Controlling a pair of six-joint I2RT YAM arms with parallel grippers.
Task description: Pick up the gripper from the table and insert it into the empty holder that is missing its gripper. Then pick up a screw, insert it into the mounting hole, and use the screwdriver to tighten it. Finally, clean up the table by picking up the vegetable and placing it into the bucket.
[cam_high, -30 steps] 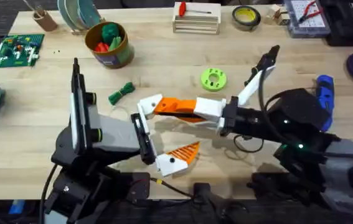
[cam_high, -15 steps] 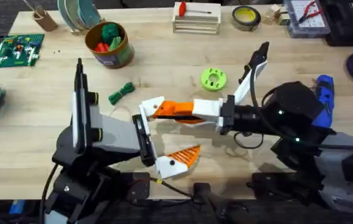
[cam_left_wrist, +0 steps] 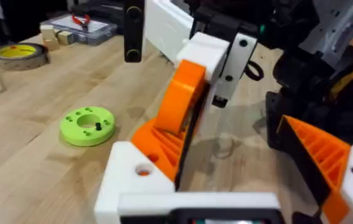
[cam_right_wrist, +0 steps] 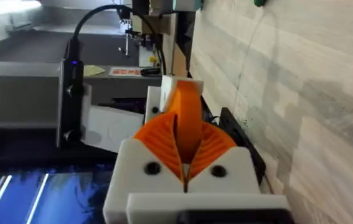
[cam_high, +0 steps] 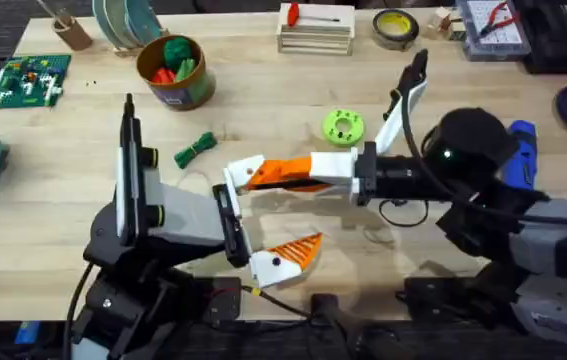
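Near the table's middle, the gripper [cam_high: 281, 172] is pinched between the closed pads of the right gripper [cam_high: 298, 173] and pressed against the holder [cam_high: 243, 167], the bare far finger of the left gripper [cam_high: 256, 218], presumably for seating. The left gripper is held spread and steady as a fixture; the vegetable [cam_high: 195, 150] lies just beyond it, short of the bucket [cam_high: 171, 72].

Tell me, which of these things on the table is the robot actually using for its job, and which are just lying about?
Part of the job:
orange gripper piece, pinched by the right gripper
left gripper, whose bare white finger receives it
blue screwdriver
dark green vegetable
bucket
green ring disc, which holds the screw

Just lying about:
yellow tape roll
red-handled tool
green brick board
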